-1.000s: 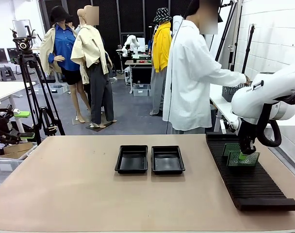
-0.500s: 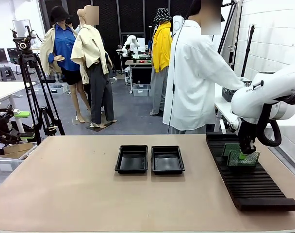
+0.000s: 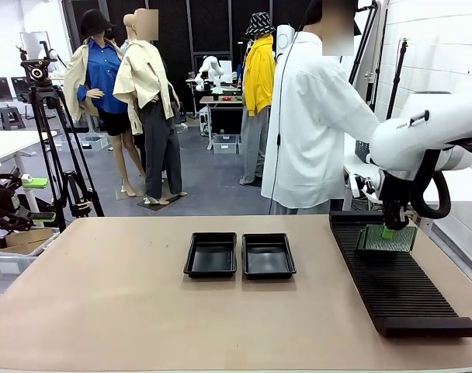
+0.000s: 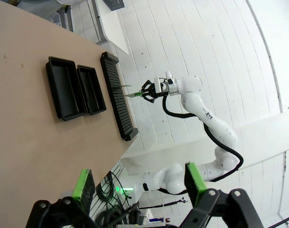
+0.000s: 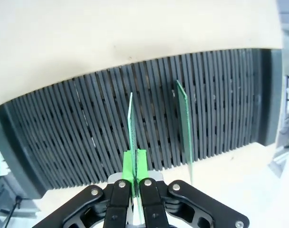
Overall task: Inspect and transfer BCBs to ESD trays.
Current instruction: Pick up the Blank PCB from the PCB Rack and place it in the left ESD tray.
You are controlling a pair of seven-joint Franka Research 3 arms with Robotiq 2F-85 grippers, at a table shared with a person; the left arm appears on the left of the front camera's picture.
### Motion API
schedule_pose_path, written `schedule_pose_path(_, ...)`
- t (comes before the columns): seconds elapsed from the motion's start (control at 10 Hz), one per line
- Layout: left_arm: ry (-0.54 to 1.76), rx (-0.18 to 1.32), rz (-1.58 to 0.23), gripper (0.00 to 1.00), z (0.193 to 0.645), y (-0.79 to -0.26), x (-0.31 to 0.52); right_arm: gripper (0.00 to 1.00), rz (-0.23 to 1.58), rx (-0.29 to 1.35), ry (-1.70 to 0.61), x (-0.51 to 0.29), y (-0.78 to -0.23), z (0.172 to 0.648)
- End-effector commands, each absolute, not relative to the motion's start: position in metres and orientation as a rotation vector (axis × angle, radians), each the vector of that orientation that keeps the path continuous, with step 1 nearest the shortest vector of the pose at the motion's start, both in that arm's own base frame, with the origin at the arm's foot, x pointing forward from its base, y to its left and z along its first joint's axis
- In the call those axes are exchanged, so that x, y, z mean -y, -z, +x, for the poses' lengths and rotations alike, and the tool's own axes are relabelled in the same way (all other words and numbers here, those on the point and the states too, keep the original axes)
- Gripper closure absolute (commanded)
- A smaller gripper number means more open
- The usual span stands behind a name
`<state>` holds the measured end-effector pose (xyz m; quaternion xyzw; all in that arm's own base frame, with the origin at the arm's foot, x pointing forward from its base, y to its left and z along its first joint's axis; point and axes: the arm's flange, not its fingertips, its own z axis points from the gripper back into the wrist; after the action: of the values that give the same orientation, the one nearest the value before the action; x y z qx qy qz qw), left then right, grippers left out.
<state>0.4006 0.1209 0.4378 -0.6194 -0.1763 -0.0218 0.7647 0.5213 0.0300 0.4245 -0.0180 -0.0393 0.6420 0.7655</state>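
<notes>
One BCB (image 5: pixel 132 123) clamped in right pincer (image 5: pixel 135 165), held above slotted rack (image 3: pixel 399 295); another BCB (image 5: pixel 183 124) upright in rack; left pincer (image 4: pixel 139 180) wide.

Left gripper (image 4: pixel 139 180): six o'clock, green pads spread wide, nothing between them.
ESD trays (image 4: pixel 66 90): ten o'clock, side by side on table (image 4: pixel 21 137).
Rack (image 4: pixel 117 97): just beside trays.
Right gripper (image 4: pixel 147 91): near centre, seemingly pinching an edge-on BCB (image 4: pixel 131 95) above rack.

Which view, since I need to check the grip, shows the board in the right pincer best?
The right wrist view: the board is edge-on, clamped between the green pads of the right pincer above the rack. The front view shows its flat face; the left wrist view, a distant green sliver.
</notes>
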Motion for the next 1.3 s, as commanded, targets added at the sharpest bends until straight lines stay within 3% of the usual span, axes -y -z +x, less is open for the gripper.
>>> schedule_pose_path(0.0, 0.049, 0.384, -1.341, 0.00, 0.400, -0.438, -0.123, 1.00, -0.081, 0.055, -1.373, -0.045, -0.447, 0.519)
schedule_pose_path(0.7, 0.049, 0.384, -1.341, 0.00, 0.400, -0.438, -0.123, 1.00, -0.130, 0.050, -1.191, -0.088, -0.502, 0.500)
schedule_pose_path(1.2, 0.049, 0.384, -1.341, 0.00, 0.400, -0.438, -0.123, 1.00, -0.013, 0.127, -0.608, -0.142, -0.503, 0.490)
